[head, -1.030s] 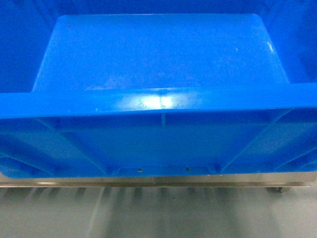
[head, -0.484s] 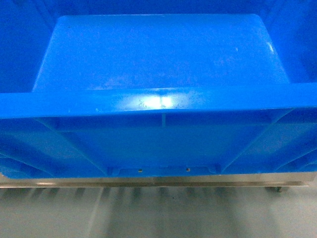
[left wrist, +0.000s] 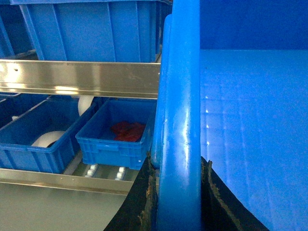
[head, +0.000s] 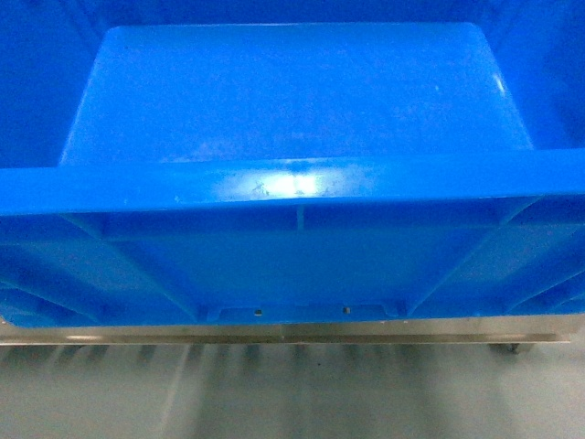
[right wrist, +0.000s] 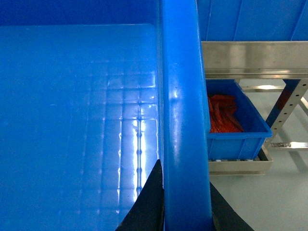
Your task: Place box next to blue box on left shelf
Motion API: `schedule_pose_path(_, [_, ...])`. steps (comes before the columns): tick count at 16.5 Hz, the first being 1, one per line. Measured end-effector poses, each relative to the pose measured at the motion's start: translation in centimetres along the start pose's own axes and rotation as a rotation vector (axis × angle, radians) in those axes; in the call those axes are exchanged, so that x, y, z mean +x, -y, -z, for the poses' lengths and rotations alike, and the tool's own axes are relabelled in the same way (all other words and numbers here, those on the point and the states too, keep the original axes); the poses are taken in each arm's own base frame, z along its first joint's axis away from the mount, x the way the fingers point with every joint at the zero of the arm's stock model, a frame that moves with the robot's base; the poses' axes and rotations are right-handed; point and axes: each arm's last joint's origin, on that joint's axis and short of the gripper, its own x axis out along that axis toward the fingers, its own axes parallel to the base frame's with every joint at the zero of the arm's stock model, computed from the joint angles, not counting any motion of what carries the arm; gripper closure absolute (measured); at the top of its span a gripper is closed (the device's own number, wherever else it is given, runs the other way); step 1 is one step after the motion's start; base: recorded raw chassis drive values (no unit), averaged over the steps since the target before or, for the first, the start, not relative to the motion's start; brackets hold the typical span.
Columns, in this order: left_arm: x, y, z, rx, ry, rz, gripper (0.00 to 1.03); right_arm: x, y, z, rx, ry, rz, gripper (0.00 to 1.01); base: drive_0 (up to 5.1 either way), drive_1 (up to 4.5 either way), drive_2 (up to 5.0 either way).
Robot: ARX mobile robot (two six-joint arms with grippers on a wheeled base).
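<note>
Two grippers carry the box (head: 292,137) between them, one on each side rim: the left gripper (left wrist: 177,192) has its dark pads pinched on the thick rolled rim on its side, and the right gripper (right wrist: 185,202) is clamped on the opposite rim the same way. Both holds are narrow bites on a smooth, rounded, glossy edge, so my first worry is the rim sliding through the pads if either arm pushes or lifts unevenly, which would tip the crate or twist it off line

Just past the near wall, the head view shows the box's base edge level with a steel rail (head: 292,337) at the shelf front. Judging by that, the floor could catch on the rail instead of riding over it, and the shove would load the two pinches

Farther out, the left wrist view shows the left shelf (left wrist: 82,79) with a small blue bin (left wrist: 118,134) holding something red and another bin (left wrist: 36,139) beside it on the lower tier. The right wrist view shows a third bin (right wrist: 236,120) of red items. A crate this wide could knock a neighbour, and I cannot tell how much room the slot leaves
</note>
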Motion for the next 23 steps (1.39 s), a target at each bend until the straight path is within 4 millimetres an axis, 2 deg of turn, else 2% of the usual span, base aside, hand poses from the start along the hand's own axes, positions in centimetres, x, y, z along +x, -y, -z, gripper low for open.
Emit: schedule_pose_path(23, [0.00,0.01,0.03,0.000,-0.003,0.001,0.88,0.00,0.01,0.04,-0.001,-0.003,0.002,0.93,0.0,0.00,0.0])
